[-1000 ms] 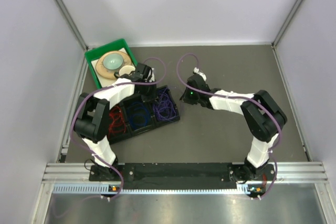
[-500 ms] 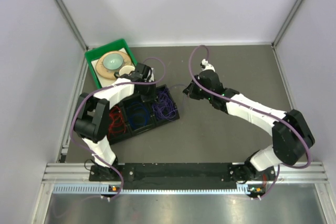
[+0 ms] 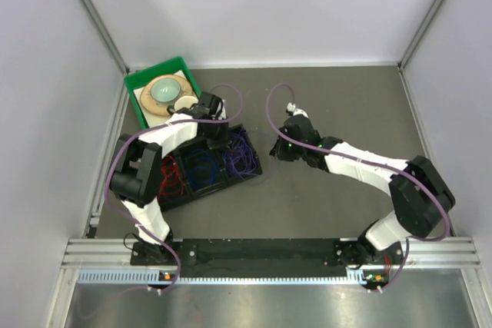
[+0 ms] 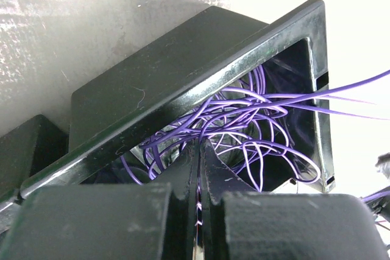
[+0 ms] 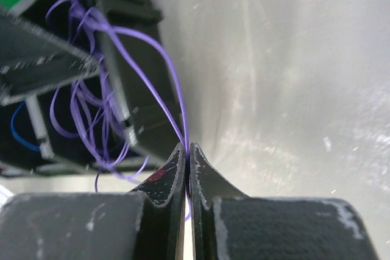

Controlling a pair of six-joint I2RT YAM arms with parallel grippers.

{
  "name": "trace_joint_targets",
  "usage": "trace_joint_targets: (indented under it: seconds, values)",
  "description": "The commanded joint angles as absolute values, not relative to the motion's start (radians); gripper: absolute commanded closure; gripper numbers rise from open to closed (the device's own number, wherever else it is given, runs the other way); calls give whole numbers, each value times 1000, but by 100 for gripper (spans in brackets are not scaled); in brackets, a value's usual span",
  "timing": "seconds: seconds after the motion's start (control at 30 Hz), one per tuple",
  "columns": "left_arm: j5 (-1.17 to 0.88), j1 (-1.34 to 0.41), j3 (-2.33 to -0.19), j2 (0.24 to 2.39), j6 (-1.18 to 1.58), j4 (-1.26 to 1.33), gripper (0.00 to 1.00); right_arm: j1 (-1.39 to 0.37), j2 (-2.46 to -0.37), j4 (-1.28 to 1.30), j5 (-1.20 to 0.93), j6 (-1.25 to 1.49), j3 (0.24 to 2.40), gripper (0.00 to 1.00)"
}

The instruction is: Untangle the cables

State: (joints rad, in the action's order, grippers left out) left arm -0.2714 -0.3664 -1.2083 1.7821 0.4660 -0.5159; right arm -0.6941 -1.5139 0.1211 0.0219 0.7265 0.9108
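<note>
Purple cables [image 4: 226, 111] lie in the tray [image 4: 183, 71] — one strand pinched by the right jaws, left jaws shut among them.

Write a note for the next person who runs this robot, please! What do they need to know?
Left end effector: shut, tips inside the purple cables, seemingly pinching a strand.
Right end effector: shut on one purple strand that runs out over the tray wall.
Red cables and blue cables: each in its own compartment.
Done: colours sit apart.
Left: the purple bundle is tangled.
</note>
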Motion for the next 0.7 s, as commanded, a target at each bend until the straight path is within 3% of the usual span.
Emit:
trace_joint_targets:
  seconds: [0.0, 0.37, 0.67]
  values:
    - [-261, -357, -1236, 1789, 465, -508, 100, -753, -1427, 136, 5, 707, 997, 100]
    - [-252, -357, -1215, 1779, 468, -505, 100, -765, -1572, -41, -170, 824, 1150, 100]
    - [-261, -347, -1209, 1767, 476, -502, 100, -759, -1729, -230, -106, 870, 1203, 100]
